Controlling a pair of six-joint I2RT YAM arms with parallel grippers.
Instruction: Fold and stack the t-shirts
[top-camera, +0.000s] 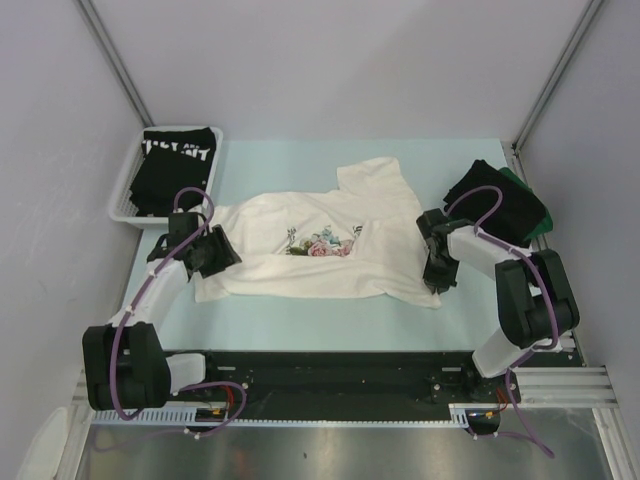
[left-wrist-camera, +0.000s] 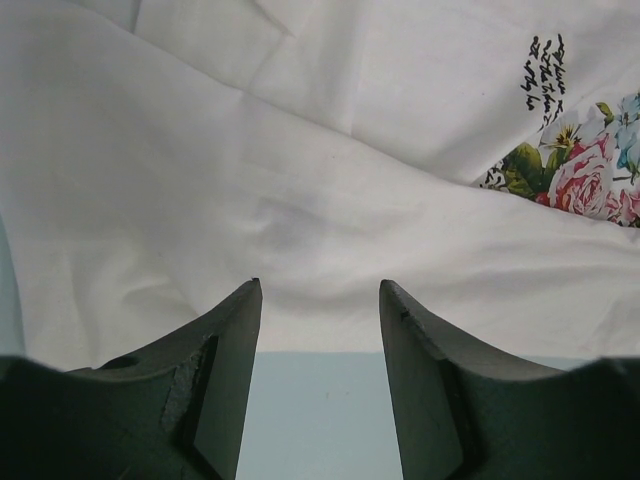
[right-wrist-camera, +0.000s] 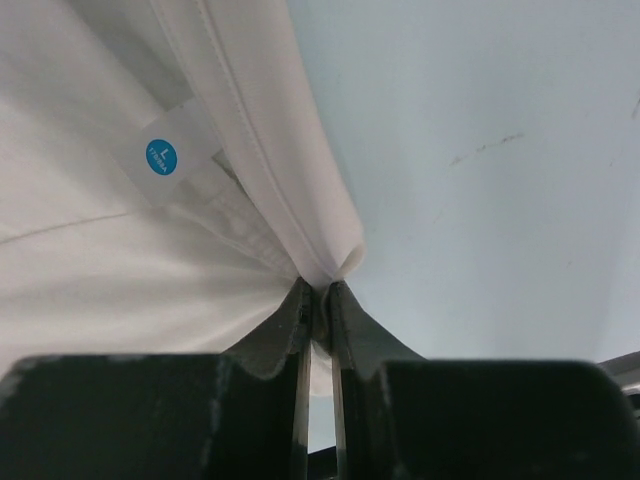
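The white floral t-shirt (top-camera: 330, 250) lies partly spread on the pale blue table, its print facing up. It also shows in the left wrist view (left-wrist-camera: 300, 180) with roses and black script at the right. My left gripper (top-camera: 226, 262) is open at the shirt's left edge, jaws apart just short of the cloth (left-wrist-camera: 320, 290). My right gripper (top-camera: 436, 282) is shut on the shirt's hem near its right corner (right-wrist-camera: 318, 285); a blue size sticker (right-wrist-camera: 160, 157) shows on the cloth. A black tee with white lettering (top-camera: 175, 170) lies in the basket. Folded black and dark green tees (top-camera: 500, 200) sit at right.
A white mesh basket (top-camera: 125, 212) stands at the back left, by the left arm. The folded stack sits close behind the right arm, near the table's right edge. Grey walls and frame posts enclose the table. A black rail runs along the near edge.
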